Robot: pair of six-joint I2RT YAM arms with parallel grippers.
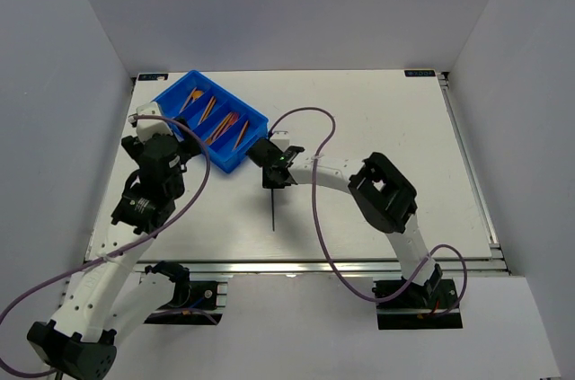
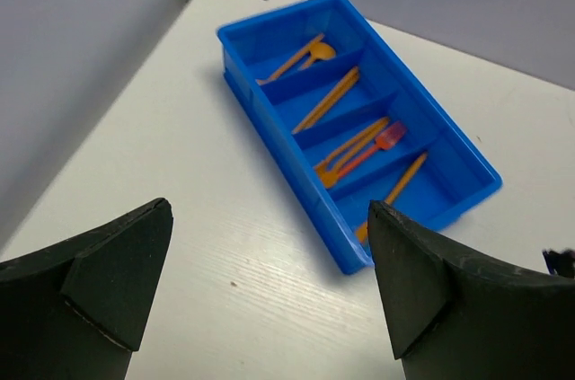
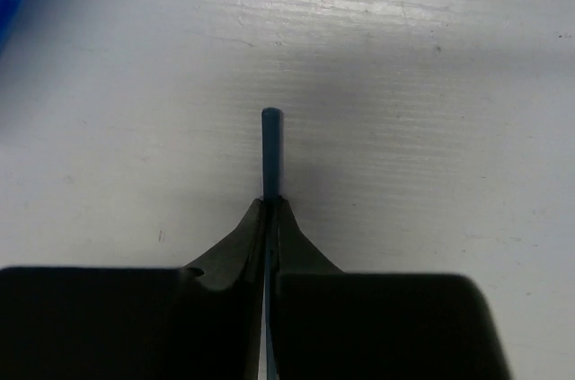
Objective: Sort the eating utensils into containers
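My right gripper [image 3: 269, 204] is shut on a thin dark blue stick [image 3: 271, 151], whose short end pokes out past the fingertips over the white table. From above, the stick [image 1: 272, 214] runs from the right gripper [image 1: 274, 179] toward the near edge. The blue four-compartment tray [image 2: 278, 151] holds several utensils: an orange spoon [image 2: 310, 54], orange sticks [image 2: 331, 97] and a red fork [image 2: 386, 137]. My left gripper [image 2: 269, 281] stands wide open and empty just short of the tray's near end, and in the top view this gripper [image 1: 171, 142] sits at the tray's [image 1: 232, 164] left.
Grey walls close in the table [image 1: 377, 119] on the left, back and right. A metal rail [image 1: 359, 265] runs along the near edge. Purple cables [image 1: 319, 218] loop over the table from both arms.
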